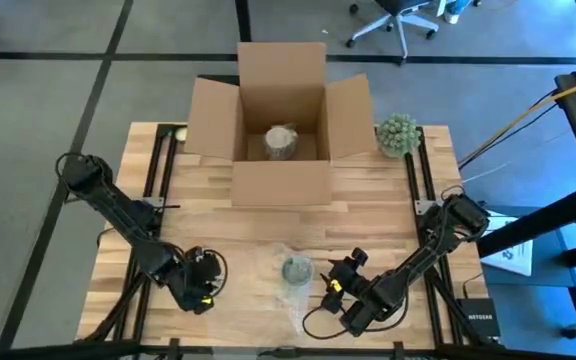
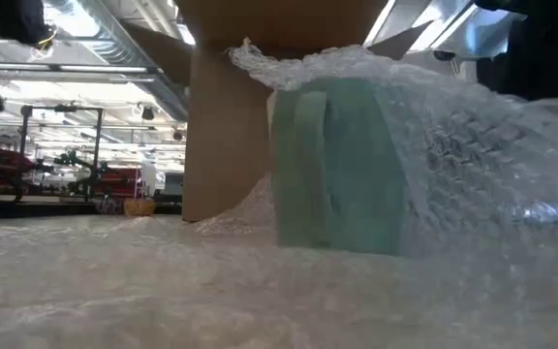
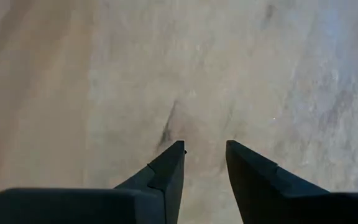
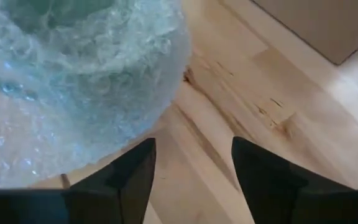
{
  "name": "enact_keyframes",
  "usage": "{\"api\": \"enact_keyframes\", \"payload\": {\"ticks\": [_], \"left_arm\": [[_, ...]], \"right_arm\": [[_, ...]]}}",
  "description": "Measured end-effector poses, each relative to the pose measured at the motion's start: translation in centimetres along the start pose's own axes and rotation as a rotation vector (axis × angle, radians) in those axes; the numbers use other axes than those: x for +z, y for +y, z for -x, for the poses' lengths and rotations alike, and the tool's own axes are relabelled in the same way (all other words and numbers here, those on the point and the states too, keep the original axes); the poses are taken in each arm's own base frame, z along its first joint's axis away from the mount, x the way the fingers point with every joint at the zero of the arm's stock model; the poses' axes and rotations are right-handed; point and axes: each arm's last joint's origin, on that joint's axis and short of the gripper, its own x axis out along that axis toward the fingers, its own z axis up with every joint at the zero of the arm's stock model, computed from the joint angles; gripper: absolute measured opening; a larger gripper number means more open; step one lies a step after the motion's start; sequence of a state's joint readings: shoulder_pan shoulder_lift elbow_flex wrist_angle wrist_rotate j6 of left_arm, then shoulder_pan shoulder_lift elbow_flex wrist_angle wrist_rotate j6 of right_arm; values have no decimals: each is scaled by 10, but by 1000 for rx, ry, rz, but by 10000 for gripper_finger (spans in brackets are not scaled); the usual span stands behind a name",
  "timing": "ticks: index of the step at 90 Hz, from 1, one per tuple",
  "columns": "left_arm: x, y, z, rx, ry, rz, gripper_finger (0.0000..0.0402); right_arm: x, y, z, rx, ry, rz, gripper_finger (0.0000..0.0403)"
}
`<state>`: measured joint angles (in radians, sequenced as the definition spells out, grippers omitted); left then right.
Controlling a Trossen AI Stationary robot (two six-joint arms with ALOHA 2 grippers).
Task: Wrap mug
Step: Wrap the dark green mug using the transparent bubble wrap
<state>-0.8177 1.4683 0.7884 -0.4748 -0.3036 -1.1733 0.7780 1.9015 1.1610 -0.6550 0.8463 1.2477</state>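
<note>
Right claw (image 4: 191, 165) open over wooden table (image 4: 241, 118).

Mug (image 2: 337, 165): pale teal, under clear, bubble-textured wrap (image 2: 473, 145). Table (image 1: 388, 215): light wood with visible grain. Box (image 1: 280, 183): plain brown cardboard; succulent plant: green.

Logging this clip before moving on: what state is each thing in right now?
Mug: upright on the bubble wrap, partly wrapped.
Bubble wrap: spread on the table, bunched up around the mug.
Cardboard box: flaps open, a wrapped item inside.
Left claw: open, empty, over bare table.
Right claw: open, empty, beside the wrap.
</note>
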Motion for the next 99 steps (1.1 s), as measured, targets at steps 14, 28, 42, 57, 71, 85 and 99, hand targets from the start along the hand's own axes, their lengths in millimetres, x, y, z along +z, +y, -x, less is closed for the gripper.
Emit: {"api": "enact_keyframes", "payload": {"ticks": [14, 28, 42, 57, 71, 85, 99], "left_arm": [[-2, -4, -13, -38, 29, 6, 145], [-11, -1, -31, 24, 107, -73, 164], [-14, -3, -45, 48, 104, -134, 162], [-14, -4, -50, 54, 69, -202, 119], [-13, -3, -50, 73, 42, -203, 36], [-5, -14, -40, 34, 20, -226, 6], [15, -30, -19, -21, -101, -279, 1]], "right_arm": [[0, 0, 0, 2, -1, 0, 198], [0, 0, 0, 2, -1, 0, 198], [0, 0, 0, 2, -1, 1, 198], [0, 0, 0, 1, -1, 3, 198], [0, 0, 0, 3, -1, 15, 198], [1, 2, 0, 15, -6, 10, 198], [3, 6, 0, 49, -19, 46, 198]]}}
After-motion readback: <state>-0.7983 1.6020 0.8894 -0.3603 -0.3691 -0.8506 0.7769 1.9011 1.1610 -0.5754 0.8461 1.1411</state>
